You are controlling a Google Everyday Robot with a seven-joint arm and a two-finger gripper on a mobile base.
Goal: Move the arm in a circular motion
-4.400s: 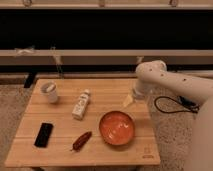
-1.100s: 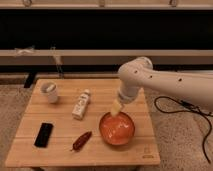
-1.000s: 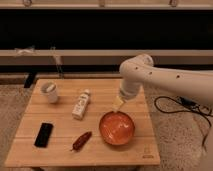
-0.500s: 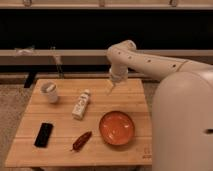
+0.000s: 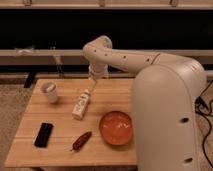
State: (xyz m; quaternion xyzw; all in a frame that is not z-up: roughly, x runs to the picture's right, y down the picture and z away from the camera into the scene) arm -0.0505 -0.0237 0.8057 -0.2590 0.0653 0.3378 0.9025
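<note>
Arm (image 5: 150,65) first: it's big, white and smooth, with fat rounded segments dotted with small dark spots. One huge segment fills the right side of the view, and a thinner one is stretched from it leftward to a rounded elbow near the top centre, from where the last bit drops down toward the back of the table.

The gripper (image 5: 92,84) is seen as a small cream-yellow tip at the end of that drop, held over the far edge of the wooden table (image 5: 60,142), not touching anything that can be made out. How its jaws stand can't be told.

Just below the gripper and a touch to the left, a white bottle (image 5: 81,104) is laid on its side, its narrow end pointed up toward the tip. Further left of the gripper, a white cup (image 5: 49,91) is stood upright near the table's back left corner. Below and to the right of the gripper, an orange-red bowl (image 5: 116,128) is set on the table, right beside the big arm segment. A dark reddish, elongated thing (image 5: 81,141) is laid just left of the bowl, near the front edge. Well below and left of the gripper, a flat black phone-like slab (image 5: 43,134) is placed near the front left.
</note>
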